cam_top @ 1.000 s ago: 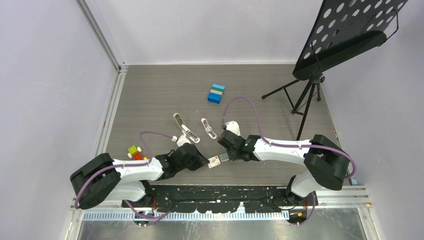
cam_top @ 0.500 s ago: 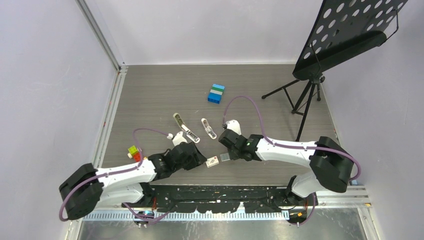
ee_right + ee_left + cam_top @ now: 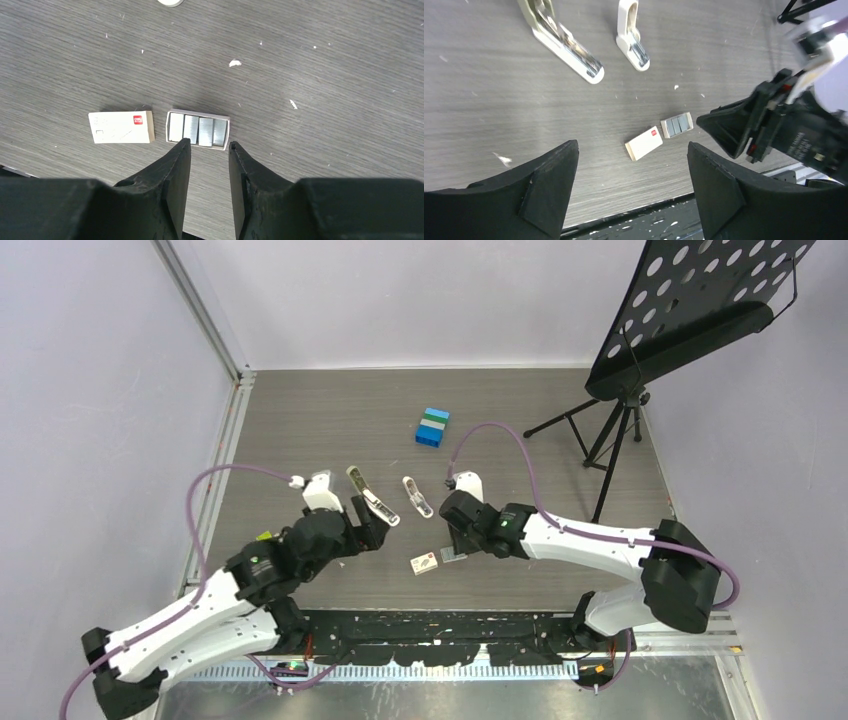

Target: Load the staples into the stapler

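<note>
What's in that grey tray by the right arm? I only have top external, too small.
Observer: Right wrist view shows silvery staple strips side by side in the open tray.
Operator: Jaws on it?
Observer: No. Right jaws are parted, tips by the tray's edge, nothing between them.
Operator: Stapler ready?
Observer: Left wrist view shows the stapler hinged open, shiny channel exposed.

Overhead view, two close downward wrist views, staples [image 3: 198,129] shared
</note>
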You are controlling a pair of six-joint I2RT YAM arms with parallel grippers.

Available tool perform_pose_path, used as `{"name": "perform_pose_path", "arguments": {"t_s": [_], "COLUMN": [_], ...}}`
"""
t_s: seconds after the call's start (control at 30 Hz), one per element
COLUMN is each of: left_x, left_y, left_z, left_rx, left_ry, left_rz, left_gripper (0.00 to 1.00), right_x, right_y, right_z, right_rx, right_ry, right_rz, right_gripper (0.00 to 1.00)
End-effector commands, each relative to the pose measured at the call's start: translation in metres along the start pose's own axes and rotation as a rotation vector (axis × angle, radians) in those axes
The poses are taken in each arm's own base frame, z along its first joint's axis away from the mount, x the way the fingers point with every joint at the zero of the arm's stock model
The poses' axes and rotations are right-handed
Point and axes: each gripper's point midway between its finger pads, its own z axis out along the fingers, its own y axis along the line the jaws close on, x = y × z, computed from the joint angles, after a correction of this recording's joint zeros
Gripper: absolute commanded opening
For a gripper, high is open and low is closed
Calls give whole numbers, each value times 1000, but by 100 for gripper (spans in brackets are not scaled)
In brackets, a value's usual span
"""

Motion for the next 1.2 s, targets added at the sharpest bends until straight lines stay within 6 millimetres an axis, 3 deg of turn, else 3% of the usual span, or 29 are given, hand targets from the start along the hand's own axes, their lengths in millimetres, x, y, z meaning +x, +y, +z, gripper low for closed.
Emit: {"name": "perform_pose_path", "arguments": {"t_s": [0.0,0.2,0.33,0.5,0.7,0.83,1.17], "left_x": [-50,-108,-131,-131,-114,-114,-122], "left_y": [20,18,13,21,29,47,58], "left_z": [-44,-96,-114,-96,-63,-60,-68], "left_rx": [-102,-133,-135,-200,-237,-342,-370], "left_ry": [-106,-207,-238,-255,-253,-239,-301], "left_rz": [212,392,525,654,714,756,721], "left_gripper": [85,95,97,98,98,98,98], "right_x": [-8,0,3,9,12,12,13], "right_y": [13,20,22,21,13,12,12], "right_z": [-2,8,14,20,16,13,19], "right_rx": [-28,-27,-16,2,40,34,53], "right_ry": [5,54,76,107,128,137,172], "right_rz": [63,84,88,89,47,6,-54], "right_gripper": [40,42,44,44,43,38,33]}}
